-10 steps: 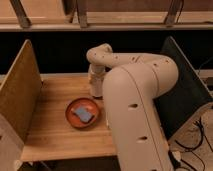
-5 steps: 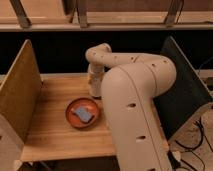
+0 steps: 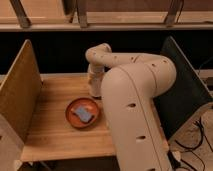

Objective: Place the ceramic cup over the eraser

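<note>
Nothing has visibly moved vs the earlier frames: the gripper (image 3: 95,89) still hangs low over the back of the worktop (image 3: 50,125), grip state can't tell, orange bowl (image 3: 82,113) w/ blue-grey pad (image 3: 83,114) just in front; ceramic cup & eraser not visible, prob. hidden by the arm.

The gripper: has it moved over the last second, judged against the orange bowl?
No. The gripper hangs at the same spot just behind the orange bowl, near the table's back edge; the gap between them looks unchanged.
</note>
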{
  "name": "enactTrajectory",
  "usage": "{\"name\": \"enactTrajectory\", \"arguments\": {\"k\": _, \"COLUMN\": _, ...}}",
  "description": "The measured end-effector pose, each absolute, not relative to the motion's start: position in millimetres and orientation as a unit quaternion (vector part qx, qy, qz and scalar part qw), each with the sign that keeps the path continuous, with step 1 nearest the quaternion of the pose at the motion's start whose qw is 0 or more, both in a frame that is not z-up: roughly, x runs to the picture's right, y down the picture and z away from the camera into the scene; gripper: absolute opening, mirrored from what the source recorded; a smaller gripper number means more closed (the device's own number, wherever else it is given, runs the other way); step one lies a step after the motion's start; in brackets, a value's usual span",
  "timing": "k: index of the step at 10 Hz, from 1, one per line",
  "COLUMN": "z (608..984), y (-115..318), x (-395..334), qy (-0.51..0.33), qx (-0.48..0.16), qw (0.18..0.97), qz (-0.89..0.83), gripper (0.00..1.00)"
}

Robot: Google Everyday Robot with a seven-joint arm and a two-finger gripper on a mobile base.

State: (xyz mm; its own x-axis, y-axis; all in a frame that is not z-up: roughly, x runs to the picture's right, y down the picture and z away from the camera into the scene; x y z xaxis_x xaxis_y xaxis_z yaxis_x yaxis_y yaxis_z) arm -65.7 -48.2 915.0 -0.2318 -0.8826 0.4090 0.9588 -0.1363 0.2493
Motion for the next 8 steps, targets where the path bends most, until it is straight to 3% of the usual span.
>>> {"name": "enactTrajectory", "arguments": {"k": 2, "z": 915.1, "y": -48.0, "x": -65.7, "qy": -0.233, "qx": -0.082, "qw": 0.614, "qz": -0.749, "gripper": 0.79}}
{"name": "enactTrajectory", "arguments": {"k": 8, "z": 915.4, "y": -47.6, "x": -65.7, "qy": -0.234, "qx": -0.082, "qw": 0.614, "qz": -0.749, "gripper": 0.80}}
